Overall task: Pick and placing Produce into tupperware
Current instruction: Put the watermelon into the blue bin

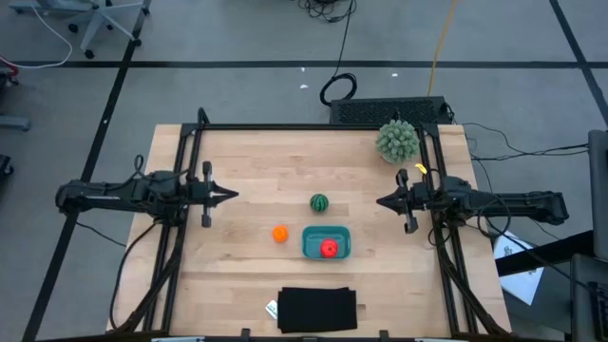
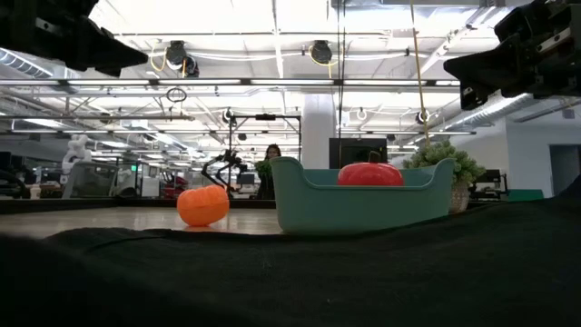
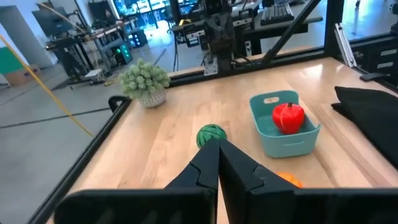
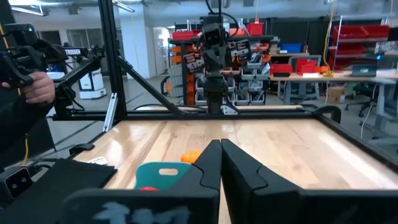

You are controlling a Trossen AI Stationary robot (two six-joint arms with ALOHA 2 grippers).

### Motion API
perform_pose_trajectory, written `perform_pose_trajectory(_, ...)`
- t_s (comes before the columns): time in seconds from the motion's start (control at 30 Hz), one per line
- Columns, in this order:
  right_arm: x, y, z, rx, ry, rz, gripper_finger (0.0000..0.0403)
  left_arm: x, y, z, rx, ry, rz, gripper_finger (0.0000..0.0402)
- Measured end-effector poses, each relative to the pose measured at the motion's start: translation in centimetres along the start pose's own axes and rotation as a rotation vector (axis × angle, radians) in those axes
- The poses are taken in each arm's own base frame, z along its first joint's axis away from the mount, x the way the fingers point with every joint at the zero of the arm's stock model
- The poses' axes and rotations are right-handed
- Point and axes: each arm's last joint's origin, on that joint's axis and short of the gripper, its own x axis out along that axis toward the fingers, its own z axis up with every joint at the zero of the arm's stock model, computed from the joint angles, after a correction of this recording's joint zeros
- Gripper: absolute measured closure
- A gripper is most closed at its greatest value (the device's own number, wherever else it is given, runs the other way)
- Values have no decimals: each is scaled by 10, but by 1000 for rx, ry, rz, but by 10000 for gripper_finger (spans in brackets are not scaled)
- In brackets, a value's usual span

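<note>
The teal tupperware [image 1: 326, 242] stands on the table near the middle front, with the red tomato [image 1: 329, 249] inside it; both also show in the left wrist view [image 3: 284, 124]. The striped watermelon [image 1: 319, 202] rests on the wood just beyond the tupperware. The orange ball [image 1: 279, 234] rests on the table to the tupperware's left. My left gripper [image 1: 233, 197] is shut and empty above the table's left side. My right gripper [image 1: 380, 201] is shut and empty above the right side.
A pale-green spiky potted plant [image 1: 397, 141] sits at the far right corner. A black flat rectangle [image 1: 317, 310] lies at the near edge, with a small white tag [image 1: 271, 308] beside it. A person's hand [image 4: 34, 87] shows in the room beyond the table's edge.
</note>
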Motion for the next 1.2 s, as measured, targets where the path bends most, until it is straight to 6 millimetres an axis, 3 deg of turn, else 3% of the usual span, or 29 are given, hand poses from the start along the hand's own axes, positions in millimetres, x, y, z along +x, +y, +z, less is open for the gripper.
perform_pose_trajectory(0.2, 0, 0, 2, -14, -24, 1, 403, 0, 1, 0, 6, 6, 23, 399)
perform_pose_trajectory(0.47, 0, 0, 7, -12, -74, -1, 403, 0, 1, 0, 35, 4, 24, 377)
perform_pose_trajectory(0.6, 0, -2, 12, -25, -129, -77, 403, 0, 1, 0, 40, 4, 23, 376)
perform_pose_trajectory(0.93, 9, -11, 5, -31, -51, -154, 403, 0, 1, 0, 71, 4, 23, 376)
perform_pose_trajectory(1.2, 33, -18, 33, -41, -17, -156, 403, 0, 1, 0, 71, 4, 23, 376)
